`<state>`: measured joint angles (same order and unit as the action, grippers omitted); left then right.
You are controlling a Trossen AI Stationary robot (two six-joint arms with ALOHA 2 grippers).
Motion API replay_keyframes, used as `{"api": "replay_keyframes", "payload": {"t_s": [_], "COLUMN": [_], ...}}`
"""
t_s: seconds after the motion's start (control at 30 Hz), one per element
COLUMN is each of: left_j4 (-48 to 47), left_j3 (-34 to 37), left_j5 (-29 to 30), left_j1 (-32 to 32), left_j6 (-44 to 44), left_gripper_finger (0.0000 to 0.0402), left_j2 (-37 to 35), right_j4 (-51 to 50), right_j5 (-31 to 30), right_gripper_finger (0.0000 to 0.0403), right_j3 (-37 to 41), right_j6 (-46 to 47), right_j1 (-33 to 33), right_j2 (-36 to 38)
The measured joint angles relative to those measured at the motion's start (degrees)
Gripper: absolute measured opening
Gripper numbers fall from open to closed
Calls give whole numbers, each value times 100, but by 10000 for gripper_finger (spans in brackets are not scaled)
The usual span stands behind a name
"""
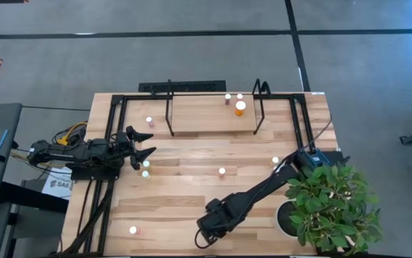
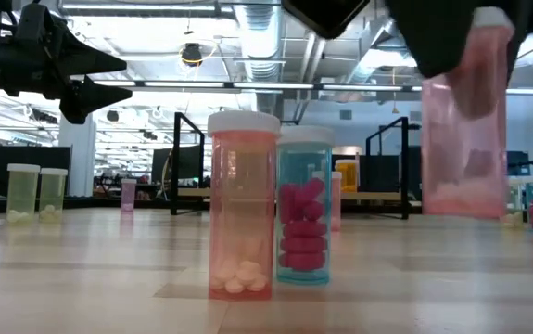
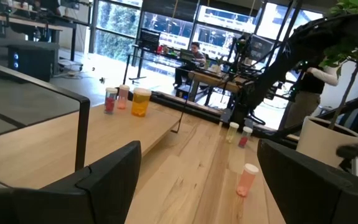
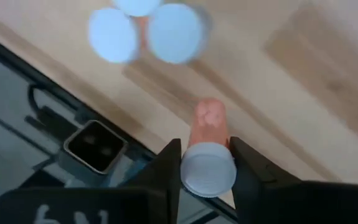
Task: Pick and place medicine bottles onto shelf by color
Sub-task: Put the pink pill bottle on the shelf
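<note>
Right wrist view shows a pink medicine bottle (image 4: 208, 149) clamped between the right pincer's (image 4: 207, 167) closed fingers (image 4: 166, 168), white cap nearest the wrist, body pointing down toward the wooden surface (image 4: 303, 68). Beyond its tip stand three white-capped bottles (image 4: 147, 25). The left pincer (image 1: 140, 150) waits wide open, holding nothing, beside the shelf (image 1: 206, 115).

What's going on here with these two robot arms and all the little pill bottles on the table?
The right claw is shut on a pink medicine bottle near the table's front edge, and in the low view the bottle hangs clear of the tabletop. The left claw is open at the left side, holding nothing. A few bottles, one of them an orange bottle, already stand on the shelf at the back; others are scattered over the table.
</note>
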<state>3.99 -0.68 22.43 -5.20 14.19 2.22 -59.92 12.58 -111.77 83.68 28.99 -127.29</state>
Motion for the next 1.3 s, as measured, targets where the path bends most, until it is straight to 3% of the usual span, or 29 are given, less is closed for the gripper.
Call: {"api": "replay_keyframes", "payload": {"t_s": [0.53,0.73,1.3], "left_j4": [-2,-2,-2], "left_j3": [1,1,0], "left_j5": [0,0,0], "left_j1": [0,0,-1], "left_j6": [1,-1,1], "left_gripper_finger": [311,311,311], "left_j2": [0,0,0], "right_j4": [-1933,-1975,-1617], "right_j5": [-644,-651,-824], "right_gripper_finger": [123,124,127], "right_j3": [2,2,9], "right_j6": [-466,-518,-2172], "right_j1": [-1297,-2014,-4629], "right_j2": [1415,1361,1257]}}
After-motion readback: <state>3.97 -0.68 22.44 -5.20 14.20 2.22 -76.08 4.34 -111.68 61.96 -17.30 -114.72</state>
